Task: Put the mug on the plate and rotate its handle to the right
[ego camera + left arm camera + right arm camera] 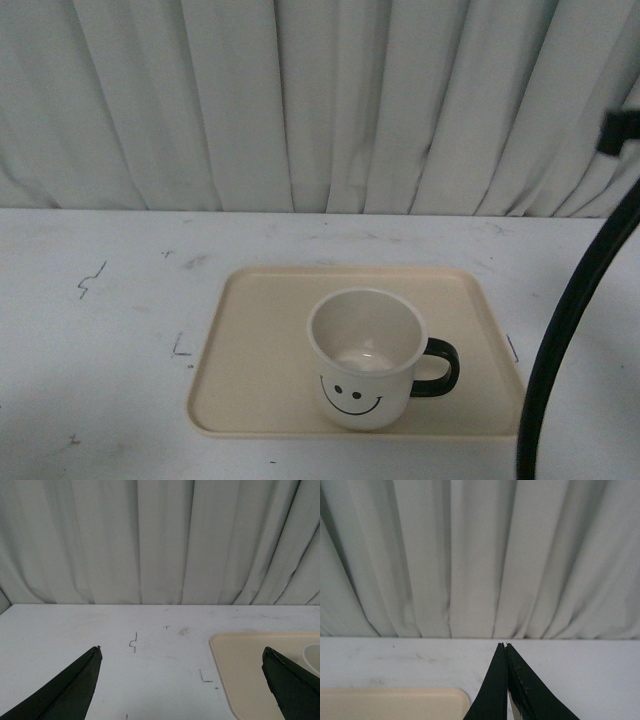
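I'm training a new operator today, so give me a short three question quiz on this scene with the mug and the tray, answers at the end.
1. True or false: the mug stands upright on the plate.
2. In the front view, the handle points: A) left, B) right, C) straight up.
3. Fill in: the left gripper is ____, while the right gripper is shut on nothing.
Key: 1 true; 2 B; 3 open.
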Controlling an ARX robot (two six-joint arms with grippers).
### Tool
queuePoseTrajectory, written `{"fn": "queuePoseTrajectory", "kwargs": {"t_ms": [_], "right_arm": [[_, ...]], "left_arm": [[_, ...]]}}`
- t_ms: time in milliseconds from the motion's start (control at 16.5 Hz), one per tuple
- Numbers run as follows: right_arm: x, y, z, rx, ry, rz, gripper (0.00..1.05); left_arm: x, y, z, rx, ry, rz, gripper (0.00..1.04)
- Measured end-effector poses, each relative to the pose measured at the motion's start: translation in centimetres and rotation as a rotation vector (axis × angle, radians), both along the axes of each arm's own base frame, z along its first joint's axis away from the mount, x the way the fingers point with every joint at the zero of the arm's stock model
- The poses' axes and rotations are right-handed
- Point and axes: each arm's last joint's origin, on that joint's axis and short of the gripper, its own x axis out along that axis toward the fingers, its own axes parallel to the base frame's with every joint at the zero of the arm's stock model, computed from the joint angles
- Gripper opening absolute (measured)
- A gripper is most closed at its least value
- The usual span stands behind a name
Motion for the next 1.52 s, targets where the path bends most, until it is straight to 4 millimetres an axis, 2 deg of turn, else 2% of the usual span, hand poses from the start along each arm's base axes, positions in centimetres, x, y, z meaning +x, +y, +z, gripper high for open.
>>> {"fn": "queuePoseTrajectory", "kwargs": {"t_ms": [61, 182, 304, 486, 607, 789, 1093, 1518], "right_arm": [[-1.3, -1.0, -0.9, 0.001, 0.030, -0.014, 0.02], [-3.8, -2.7, -1.0, 0.012, 0.019, -0.032, 0.02], [-5.8, -3.4, -1.2, 0.014, 0.011, -0.017, 0.02], [-8.5, -4.5, -2.8, 0.011, 0.047, -0.023, 0.02], [-9.5, -4.8, -2.1, 0.015, 0.011, -0.021, 0.02], [-11.0, -6.0, -2.5, 0.016, 0.034, -0.035, 0.02], [-13.0, -6.0, -2.3, 0.016, 0.024, -0.025, 0.02], [-14.4, -6.0, -1.7, 0.017, 0.001, -0.025, 0.02]], "left_arm": [[0.0, 0.0, 0.0, 0.000, 0.000, 0.000, 0.98], [0.0, 0.0, 0.0, 0.000, 0.000, 0.000, 0.98], [0.0, 0.0, 0.0, 0.000, 0.000, 0.000, 0.98], [0.0, 0.0, 0.0, 0.000, 0.000, 0.000, 0.98], [0.0, 0.0, 0.0, 0.000, 0.000, 0.000, 0.98], [0.0, 0.0, 0.0, 0.000, 0.000, 0.000, 0.98], [0.0, 0.0, 0.0, 0.000, 0.000, 0.000, 0.98], [0.0, 0.0, 0.0, 0.000, 0.000, 0.000, 0.98]]}}
